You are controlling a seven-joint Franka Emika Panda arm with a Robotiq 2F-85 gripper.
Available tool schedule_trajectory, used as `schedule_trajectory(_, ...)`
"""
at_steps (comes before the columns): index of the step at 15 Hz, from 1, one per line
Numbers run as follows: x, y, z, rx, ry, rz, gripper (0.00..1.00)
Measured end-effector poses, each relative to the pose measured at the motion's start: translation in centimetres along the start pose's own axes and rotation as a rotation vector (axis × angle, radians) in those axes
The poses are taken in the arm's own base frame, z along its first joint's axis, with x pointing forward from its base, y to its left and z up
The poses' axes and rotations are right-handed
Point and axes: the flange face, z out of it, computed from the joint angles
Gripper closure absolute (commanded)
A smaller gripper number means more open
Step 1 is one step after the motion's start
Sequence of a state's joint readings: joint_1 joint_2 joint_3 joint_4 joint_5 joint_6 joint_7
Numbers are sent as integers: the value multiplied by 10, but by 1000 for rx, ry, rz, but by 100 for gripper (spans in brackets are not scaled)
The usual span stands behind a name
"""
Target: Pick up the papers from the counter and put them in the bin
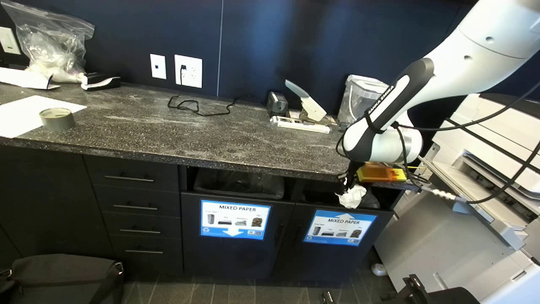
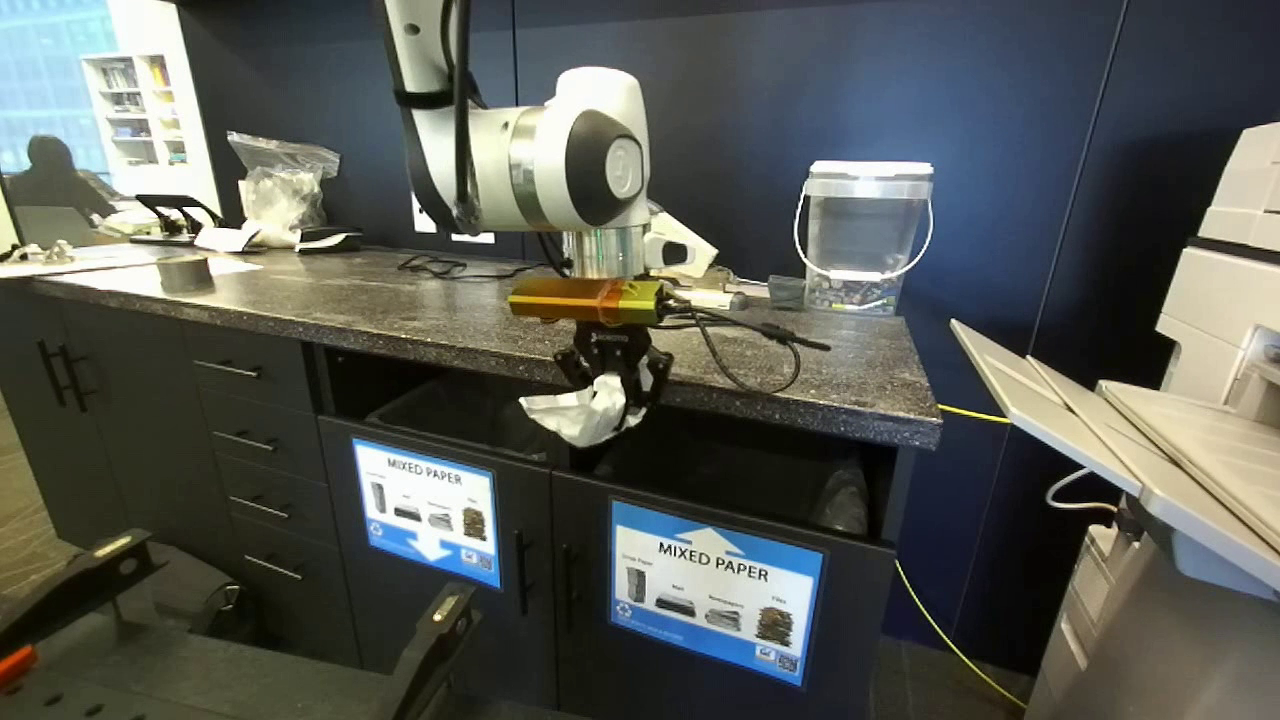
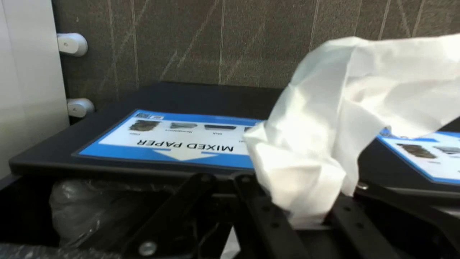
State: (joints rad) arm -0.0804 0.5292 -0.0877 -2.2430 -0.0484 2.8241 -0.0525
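A crumpled white paper is in my gripper's jaws, seen in both exterior views (image 1: 352,197) (image 2: 583,412) and large in the wrist view (image 3: 305,162). My gripper (image 1: 348,184) (image 2: 622,395) is shut on it, pointing down just in front of the counter's edge. The right-hand bin's opening, with a clear plastic liner (image 2: 843,500), is below and beside the paper; the liner also shows in the wrist view (image 3: 79,212). The left-hand bin (image 1: 240,192) is under the counter too. A flat white sheet (image 1: 25,107) lies on the counter (image 1: 190,143) at the far left.
A tape roll (image 1: 58,119) sits on the flat sheet. An open stapler (image 1: 310,105) and a clear lidded bucket (image 2: 865,240) stand on the counter near the arm. Cabinet doors with MIXED PAPER signs (image 2: 715,590) front the bins. A printer (image 1: 460,211) stands at the right.
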Motion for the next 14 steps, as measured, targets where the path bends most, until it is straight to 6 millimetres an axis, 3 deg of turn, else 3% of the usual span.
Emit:
schedule_trajectory(4, -14, -4, 27, 6, 57, 13, 90)
schedule_trajectory(14, -23, -4, 80, 57, 355, 132, 89)
